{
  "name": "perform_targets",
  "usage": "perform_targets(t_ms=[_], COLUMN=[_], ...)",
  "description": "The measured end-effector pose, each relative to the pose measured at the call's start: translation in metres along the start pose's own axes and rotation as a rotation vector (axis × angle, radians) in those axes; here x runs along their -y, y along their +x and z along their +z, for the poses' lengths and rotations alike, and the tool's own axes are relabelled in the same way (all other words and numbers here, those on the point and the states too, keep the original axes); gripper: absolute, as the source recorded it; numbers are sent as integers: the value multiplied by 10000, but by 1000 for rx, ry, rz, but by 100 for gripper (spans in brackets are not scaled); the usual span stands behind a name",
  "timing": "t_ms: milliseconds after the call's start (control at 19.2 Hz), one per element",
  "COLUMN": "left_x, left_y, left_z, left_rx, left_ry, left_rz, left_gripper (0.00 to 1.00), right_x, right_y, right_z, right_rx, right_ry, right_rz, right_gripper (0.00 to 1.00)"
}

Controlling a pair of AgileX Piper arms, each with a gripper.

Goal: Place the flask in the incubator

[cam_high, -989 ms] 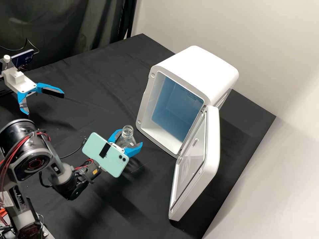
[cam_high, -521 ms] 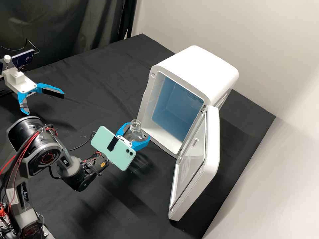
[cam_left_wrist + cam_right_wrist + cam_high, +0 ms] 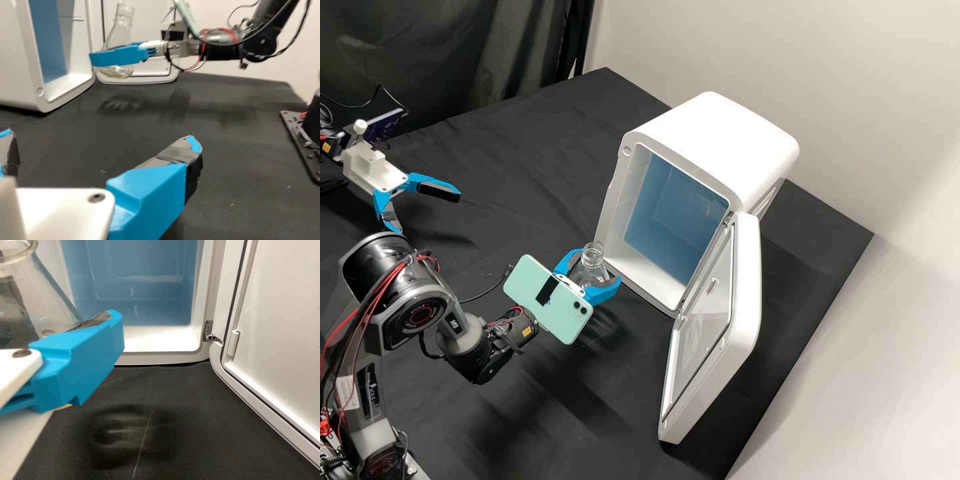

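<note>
The flask, clear glass and conical with an open neck, was held roughly upright in the right gripper, whose blue fingers were clamped on its sloping sides. It hung clear of the black surface with a blurred shadow beneath it, just outside the lower lip of the incubator and not yet inside.

From above, a mint-green phone strapped to that wrist hid the flask's base and most of the gripper body. In the right wrist view the flask was cut off at the frame edge, so I could see only part of its glass side.

The incubator was a white box with a pale blue inside. Its door was swung wide on the side hinge, and the foot of the door stood close to the surface's edge. A strip of bare surface lay between the flask and the opening.

The left gripper hovered well apart from the flask, over the far side of the surface, with its fingers spread wide.
</note>
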Motion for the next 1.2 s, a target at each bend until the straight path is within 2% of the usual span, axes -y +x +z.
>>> perform_targets(t_ms=[52,156,312,781,937,1198], left_x=[11,43,59,51,65,68], left_y=[0,-1,-18,-26,-23,-22], left_z=[-20,-78,-146,-171,-180,-181], left_rx=[-9,-35,-70,-85,-86,-86], left_ry=[1,-25,-37,-35,-24,-22], left_rz=[-5,-19,-22,-17,-25,-26], left_gripper=[100,100,100,100,100,100], right_x=[0,3,3,7,11,60], right_y=[0,1,1,2,3,45], right_z=[0,3,3,-2,2,57], right_rx=[0,1,1,-1,1,19], right_ry=[0,0,0,0,0,5], right_rz=[0,-1,-1,-3,-5,-25], right_gripper=[0,0,0,0,0,0])
